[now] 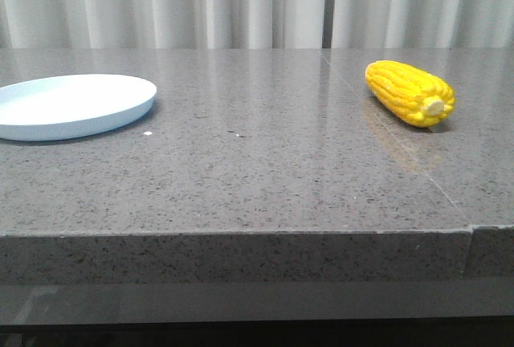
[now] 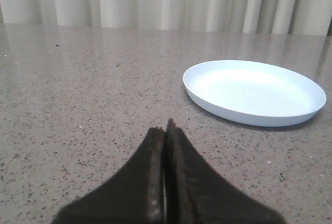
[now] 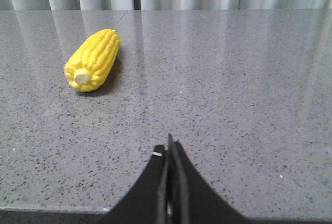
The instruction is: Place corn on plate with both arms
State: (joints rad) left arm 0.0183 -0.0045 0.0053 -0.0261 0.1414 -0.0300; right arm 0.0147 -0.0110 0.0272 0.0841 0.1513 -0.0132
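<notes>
Two sets of black pointy fingers sit nearest, well above the speckled grey stone desk. Both the left fingers and the right fingers are pressed tight together, with nothing held between them. Farther off, the short shiny yellow corn cob lies on its side on the right part of the desk, its pale round stub end facing forward. Well apart from it, on the left, rests the round shallow pale blue plate. White curtains hang behind.
</notes>
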